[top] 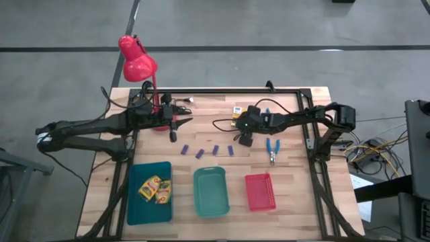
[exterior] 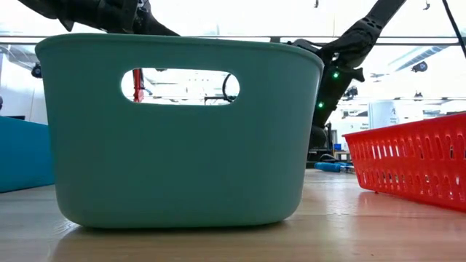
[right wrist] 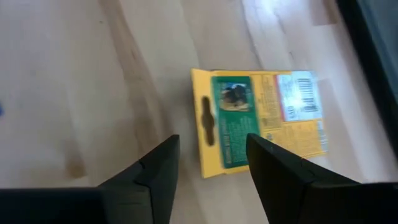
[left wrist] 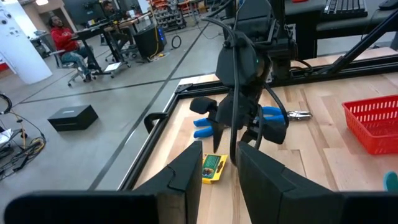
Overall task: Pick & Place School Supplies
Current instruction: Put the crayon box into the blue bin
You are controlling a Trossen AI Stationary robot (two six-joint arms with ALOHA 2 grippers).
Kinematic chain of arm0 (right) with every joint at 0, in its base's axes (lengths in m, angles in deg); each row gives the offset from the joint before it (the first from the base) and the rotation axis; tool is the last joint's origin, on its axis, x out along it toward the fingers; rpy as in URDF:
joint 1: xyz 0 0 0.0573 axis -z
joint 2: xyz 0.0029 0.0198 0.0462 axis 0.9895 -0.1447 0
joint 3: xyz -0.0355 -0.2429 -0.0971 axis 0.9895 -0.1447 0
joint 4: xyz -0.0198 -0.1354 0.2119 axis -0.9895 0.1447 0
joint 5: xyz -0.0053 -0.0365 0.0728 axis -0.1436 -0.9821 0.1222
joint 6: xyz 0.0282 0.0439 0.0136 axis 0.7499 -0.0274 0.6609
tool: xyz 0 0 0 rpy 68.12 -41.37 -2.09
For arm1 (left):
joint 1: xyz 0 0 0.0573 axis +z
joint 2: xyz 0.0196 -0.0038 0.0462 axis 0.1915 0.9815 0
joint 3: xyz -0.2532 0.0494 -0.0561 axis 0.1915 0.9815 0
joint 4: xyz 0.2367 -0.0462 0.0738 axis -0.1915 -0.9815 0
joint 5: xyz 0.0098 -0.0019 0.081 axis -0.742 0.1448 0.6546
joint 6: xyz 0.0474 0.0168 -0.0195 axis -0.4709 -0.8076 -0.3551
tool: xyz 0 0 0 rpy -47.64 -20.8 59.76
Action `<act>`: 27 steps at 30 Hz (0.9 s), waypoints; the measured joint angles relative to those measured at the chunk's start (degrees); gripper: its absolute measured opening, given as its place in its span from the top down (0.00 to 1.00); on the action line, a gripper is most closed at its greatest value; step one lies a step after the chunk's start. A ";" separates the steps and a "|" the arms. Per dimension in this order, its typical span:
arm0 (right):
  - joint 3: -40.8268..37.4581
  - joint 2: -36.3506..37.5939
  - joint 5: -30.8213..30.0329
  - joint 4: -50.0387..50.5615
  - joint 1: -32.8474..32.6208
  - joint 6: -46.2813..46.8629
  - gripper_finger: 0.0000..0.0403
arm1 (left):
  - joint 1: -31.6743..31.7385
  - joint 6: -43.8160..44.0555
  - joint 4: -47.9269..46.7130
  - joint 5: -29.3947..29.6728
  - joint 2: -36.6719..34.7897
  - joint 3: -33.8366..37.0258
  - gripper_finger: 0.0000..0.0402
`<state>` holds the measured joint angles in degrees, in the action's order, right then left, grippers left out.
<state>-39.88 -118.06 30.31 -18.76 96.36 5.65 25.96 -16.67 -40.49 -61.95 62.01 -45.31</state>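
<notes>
Claws first, from your left: the left claw (top: 176, 128) hangs near the base of the red desk lamp (top: 137, 62) at the back left of the table (top: 101, 175), and its fingers (left wrist: 184, 180) stand partly apart with nothing between them. Below it on the front edge you see the blue tray (top: 149, 192), holding two crayon boxes (top: 155, 189). Moving right, four purple blocks (top: 205, 151) lie in a loose row on the bare wood, well apart from both claws and behind the teal tray (top: 211, 192). Next comes the third crayon box (right wrist: 261, 118), flat on the table near the back rail. The right claw (top: 243, 138) hovers just beside it, jaws spread and empty; in the right wrist view the box lies just ahead of the fingertips (right wrist: 163, 163), not between them. Further right, one pair of blue-handled pliers (top: 272, 148) lies near the red tray (top: 260, 191), which sits at the front. A second blue-handled tool (left wrist: 204, 127) shows behind the right claw in the left wrist view.
</notes>
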 joint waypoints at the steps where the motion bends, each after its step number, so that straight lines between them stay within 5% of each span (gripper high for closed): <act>1: 0.00 0.00 -0.39 0.09 0.00 -0.47 0.54 | 0.00 -0.01 -0.01 0.00 0.00 0.00 0.74; 19: -0.15 -3.10 -5.91 -0.30 0.38 -1.75 0.54 | -0.01 -0.02 -0.04 -0.01 0.02 0.00 0.74; 27: -0.15 -3.17 -2.72 -0.35 0.96 -2.45 0.59 | -0.01 -0.01 -0.04 -0.01 0.02 0.00 0.74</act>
<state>-40.03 -121.24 27.58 -19.11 97.32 3.20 25.95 -16.68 -40.53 -61.97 62.03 -45.31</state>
